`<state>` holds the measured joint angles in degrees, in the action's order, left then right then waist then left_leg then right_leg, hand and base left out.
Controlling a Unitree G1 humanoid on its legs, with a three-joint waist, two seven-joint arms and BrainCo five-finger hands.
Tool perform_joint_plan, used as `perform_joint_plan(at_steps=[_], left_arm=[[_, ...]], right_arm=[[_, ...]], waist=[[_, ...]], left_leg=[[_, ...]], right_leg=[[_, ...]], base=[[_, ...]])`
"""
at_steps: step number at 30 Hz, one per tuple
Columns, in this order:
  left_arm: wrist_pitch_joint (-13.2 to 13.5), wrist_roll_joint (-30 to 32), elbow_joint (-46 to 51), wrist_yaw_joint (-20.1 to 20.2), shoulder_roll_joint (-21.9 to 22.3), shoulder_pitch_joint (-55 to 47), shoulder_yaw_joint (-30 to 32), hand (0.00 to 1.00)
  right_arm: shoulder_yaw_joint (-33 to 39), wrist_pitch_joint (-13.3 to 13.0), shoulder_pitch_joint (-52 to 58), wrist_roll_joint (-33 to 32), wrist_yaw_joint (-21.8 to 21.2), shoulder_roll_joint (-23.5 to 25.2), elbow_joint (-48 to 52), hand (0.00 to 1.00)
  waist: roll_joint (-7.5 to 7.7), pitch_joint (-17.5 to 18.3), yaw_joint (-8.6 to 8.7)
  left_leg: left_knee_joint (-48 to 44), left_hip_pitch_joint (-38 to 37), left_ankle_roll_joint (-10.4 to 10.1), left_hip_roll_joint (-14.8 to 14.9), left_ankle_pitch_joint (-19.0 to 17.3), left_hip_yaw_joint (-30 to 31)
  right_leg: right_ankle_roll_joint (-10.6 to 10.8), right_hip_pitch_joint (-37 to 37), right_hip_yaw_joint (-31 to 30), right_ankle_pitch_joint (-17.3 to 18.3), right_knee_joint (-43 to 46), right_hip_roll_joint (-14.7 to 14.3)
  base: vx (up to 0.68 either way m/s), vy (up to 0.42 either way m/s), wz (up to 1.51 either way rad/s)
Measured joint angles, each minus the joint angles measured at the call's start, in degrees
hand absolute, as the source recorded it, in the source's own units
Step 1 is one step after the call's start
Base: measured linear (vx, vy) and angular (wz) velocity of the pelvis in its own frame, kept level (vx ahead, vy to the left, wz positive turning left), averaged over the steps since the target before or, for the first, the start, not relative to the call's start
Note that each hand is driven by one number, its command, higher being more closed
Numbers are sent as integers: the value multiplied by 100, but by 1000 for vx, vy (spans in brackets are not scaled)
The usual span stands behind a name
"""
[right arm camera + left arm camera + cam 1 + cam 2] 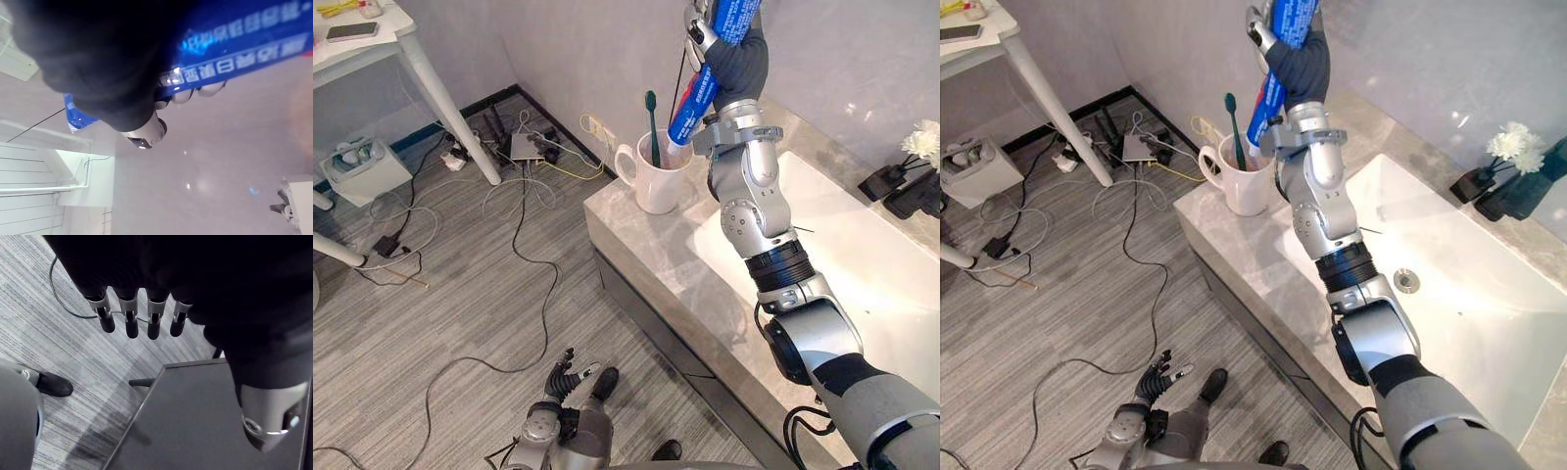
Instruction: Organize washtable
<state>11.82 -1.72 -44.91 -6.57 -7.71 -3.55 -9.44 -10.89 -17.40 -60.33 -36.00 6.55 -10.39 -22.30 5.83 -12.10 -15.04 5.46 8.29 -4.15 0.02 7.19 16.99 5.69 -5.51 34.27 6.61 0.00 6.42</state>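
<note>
The right hand [740,61] is up high above the back corner of the desk [636,240], its fingers curled round a blue tube [696,98] of toothpaste. It grips the tube around the middle, so the lower part hangs free below the hand, steeply tilted and pointing down toward the white mug [656,181]. That looks deliberate: this grip leaves the lower end clear to go into the cup without the fingers meeting the rim. The tube's bottom end sits right at the mug's mouth, though from here I can't quite tell whether it is already inside or just behind it.

A green toothbrush [652,122] stands head-up in the mug, leaning to the left (which leaves the right side free for the tube). The mug is on the desk's corner beside the basin [862,255], handle turned outward.

The left hand [566,377] hangs low over the floor [460,294], fingers loose and straight, holding nothing.
</note>
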Motion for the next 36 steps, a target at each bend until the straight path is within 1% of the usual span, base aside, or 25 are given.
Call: perform_joint_plan(at_steps=[9,15,25,26,31,36], left_arm=[[1,-103,4,-8,-1,0,-17,0],[2,-109,3,-13,16,0,-17,0],[24,-110,9,-33,28,7,-19,0],[50,-110,10,-59,28,9,-21,0],[92,-113,12,-114,28,10,-29,0],[92,-113,12,-116,28,10,-35,0]], right_arm=[[-3,2,0,-16,-4,32,-127,100],[-43,3,0,-12,-9,98,-134,100],[-97,37,1,11,-33,120,-168,100],[-100,39,1,13,-35,121,-168,0],[-211,53,2,70,-38,143,-331,0],[-310,132,8,130,-36,158,-344,0]], waist=[[-24,-16,-2],[-74,-48,-1],[-110,-105,4],[-108,-137,7],[-109,-161,9],[-109,-163,12]], left_leg=[[-2,35,0,1,0,-33],[-2,34,0,-2,0,-32],[-2,34,0,-1,0,-32],[-2,32,0,0,0,-32],[-2,33,0,-5,0,-32],[-2,33,0,-4,1,-32]], right_leg=[[8,88,-28,58,103,33],[1,125,-29,101,200,61],[2,135,-29,108,224,67],[1,140,-31,115,241,72],[4,161,-30,139,292,92],[3,163,-30,140,294,92]], base=[[-4,0,-1],[0,0,0],[0,0,0],[0,0,0],[0,0,0],[0,0,0]])
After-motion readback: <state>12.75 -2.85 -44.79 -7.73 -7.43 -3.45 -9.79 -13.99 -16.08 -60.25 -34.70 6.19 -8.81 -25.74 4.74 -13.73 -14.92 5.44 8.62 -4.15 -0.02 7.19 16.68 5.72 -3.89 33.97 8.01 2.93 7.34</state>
